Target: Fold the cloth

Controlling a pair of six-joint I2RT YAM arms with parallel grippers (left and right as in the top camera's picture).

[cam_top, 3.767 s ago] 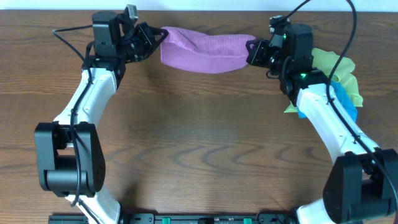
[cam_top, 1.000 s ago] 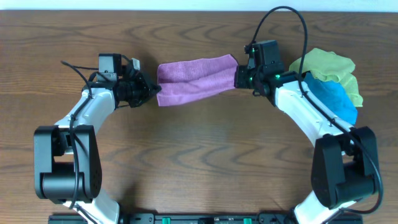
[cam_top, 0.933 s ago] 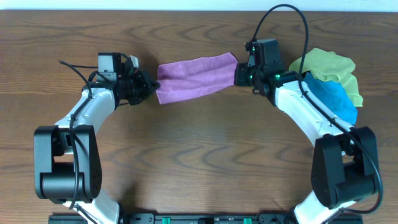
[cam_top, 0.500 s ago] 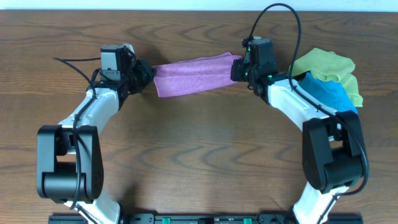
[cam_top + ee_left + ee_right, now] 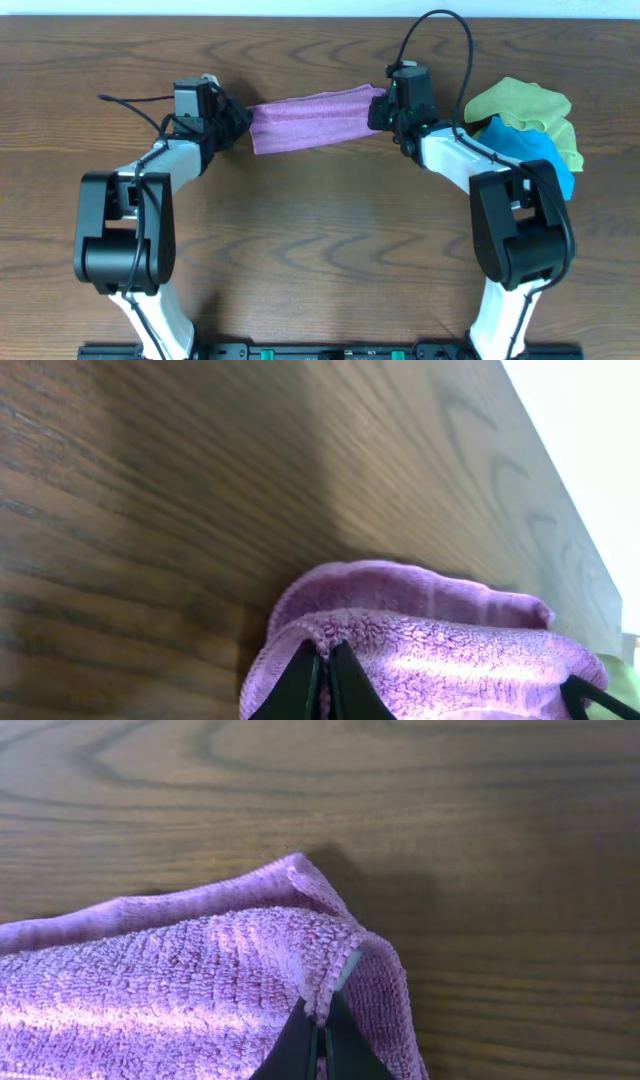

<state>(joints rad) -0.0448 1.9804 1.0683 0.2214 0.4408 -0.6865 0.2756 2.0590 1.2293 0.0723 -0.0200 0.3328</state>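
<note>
Jaws: both pairs clenched on the cloth (image 5: 310, 118), left gripper (image 5: 237, 122) at one end, right gripper (image 5: 378, 108) at the other.
Overhead: this view shows both ends at once. The cloth is a taut narrow band at the far side of the table (image 5: 320, 260), with the blue cloth (image 5: 545, 160) and yellow-green cloth (image 5: 520, 100) heaped near the right arm.
Left wrist: fingertips (image 5: 300, 685) pinch a doubled, rolled edge. The layers don't show from above.
Right wrist: the corner hem is pinched and one flap curls over.
Step, my guess: keep tension even and lay the band flat before releasing.
</note>
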